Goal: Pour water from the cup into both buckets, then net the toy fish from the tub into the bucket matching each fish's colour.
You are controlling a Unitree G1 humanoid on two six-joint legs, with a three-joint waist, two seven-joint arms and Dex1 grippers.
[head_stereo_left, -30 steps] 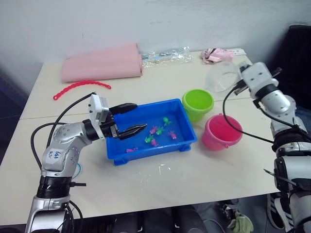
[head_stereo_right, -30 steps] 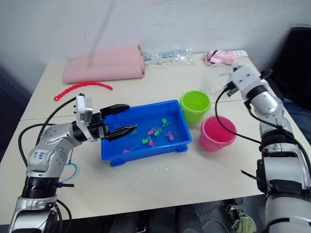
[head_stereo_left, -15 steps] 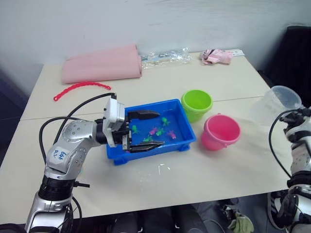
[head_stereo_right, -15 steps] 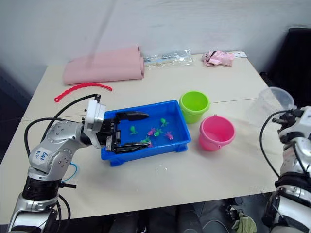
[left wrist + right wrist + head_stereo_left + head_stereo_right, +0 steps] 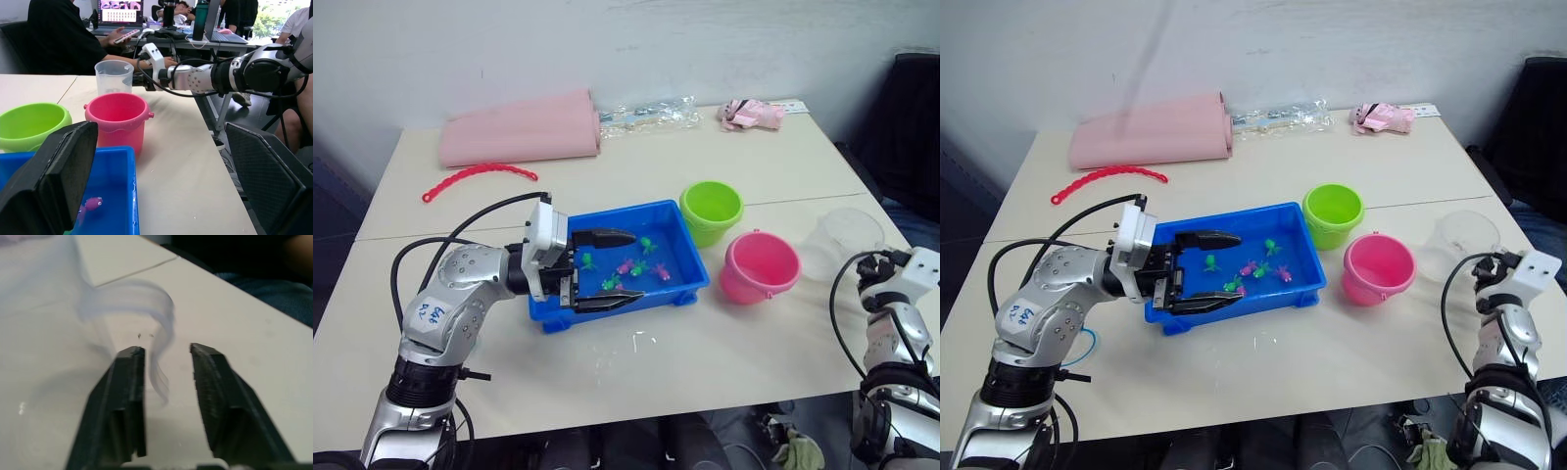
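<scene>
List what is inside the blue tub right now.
The tub holds several small toy fish, pink and green, on its blue floor. The left claw, wide open, reaches in over its near-left part and covers some of that floor, so any fish beneath it cannot be seen.

— Is anything here carrying writing?
— A white sticker (image 5: 429, 311) is sitting on the shell of the robot's left arm, at the near left of the scene. Blue handwriting is running across it in two short lines.
— Are you making it out?
— Only partly. The top line is looking like three digits, perhaps 648; the lower one is proving too small to tell.
— Anything else?
— A laptop screen (image 5: 121, 5) is glowing far off beyond the table's right end, but nothing on it is reading clearly.
</scene>
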